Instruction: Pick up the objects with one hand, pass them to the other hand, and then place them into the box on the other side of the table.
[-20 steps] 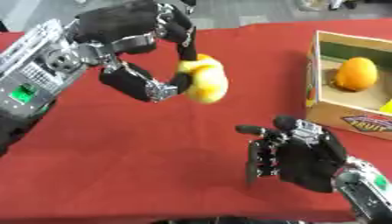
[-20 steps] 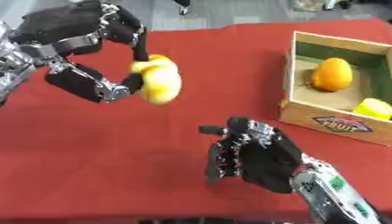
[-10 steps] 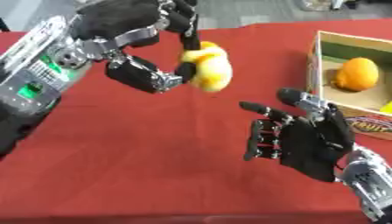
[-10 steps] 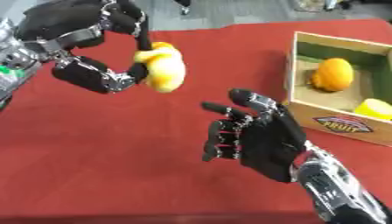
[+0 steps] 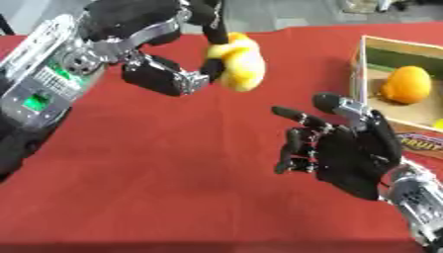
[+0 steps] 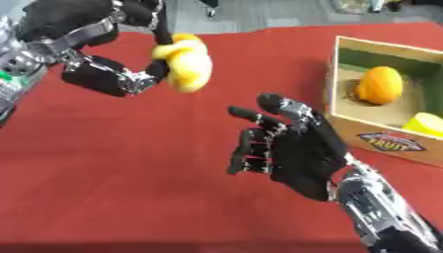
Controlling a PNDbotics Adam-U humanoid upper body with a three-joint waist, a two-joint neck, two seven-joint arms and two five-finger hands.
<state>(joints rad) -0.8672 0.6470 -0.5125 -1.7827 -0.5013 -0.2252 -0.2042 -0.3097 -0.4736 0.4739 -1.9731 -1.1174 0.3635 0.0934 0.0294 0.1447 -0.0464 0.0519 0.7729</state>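
- We identify a staged test or demonstration area, not a home.
- A red cloth-covered table (image 5: 155, 163) fills the view.
- At 12 o'clock, we see bare grey floor (image 6: 259, 12).
- At 3 o'clock stands a printed cardboard box (image 6: 385, 141) holding fruit.

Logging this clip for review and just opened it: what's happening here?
The left hand holds a yellow fruit in the air above the red table. The right hand is raised open beside it, palm sideways, not touching the fruit, apparently ready for a handover. At the table's right side, the cardboard box holds an orange fruit and a yellow piece.
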